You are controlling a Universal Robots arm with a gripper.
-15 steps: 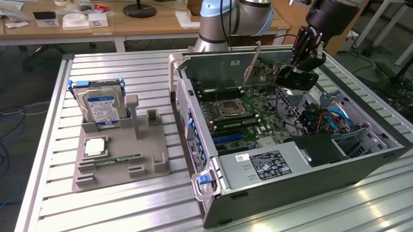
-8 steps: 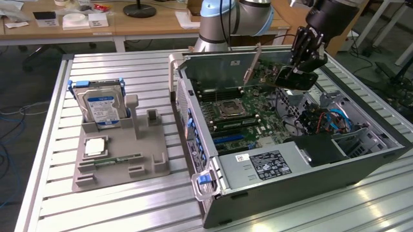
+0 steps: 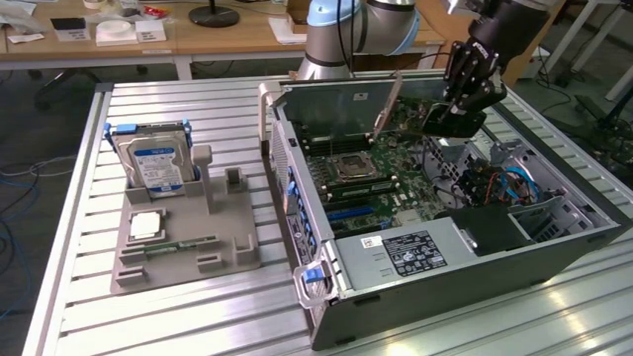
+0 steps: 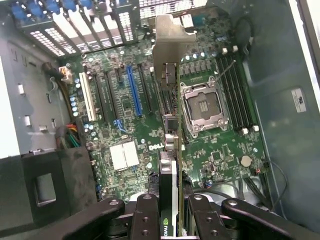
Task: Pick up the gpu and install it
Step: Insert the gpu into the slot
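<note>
While the hard drive (image 3: 156, 165) stands in the gray holder (image 3: 188, 241) at the exterior view's left, the open computer case (image 3: 445, 248) lies beside it. Farther right, the gripper (image 3: 452, 119) is clenched on the gpu (image 4: 170, 117), held on edge over the motherboard (image 3: 361, 182).

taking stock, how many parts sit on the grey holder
3: hard drive upright at the far end, square chip midway, green memory stick lying nearest; others may be hidden

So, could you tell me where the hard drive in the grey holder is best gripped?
Probably its top edge, from straight above, pinching the two broad faces: the hard drive stands upright with its lower end sunk in the grey holder.
</note>
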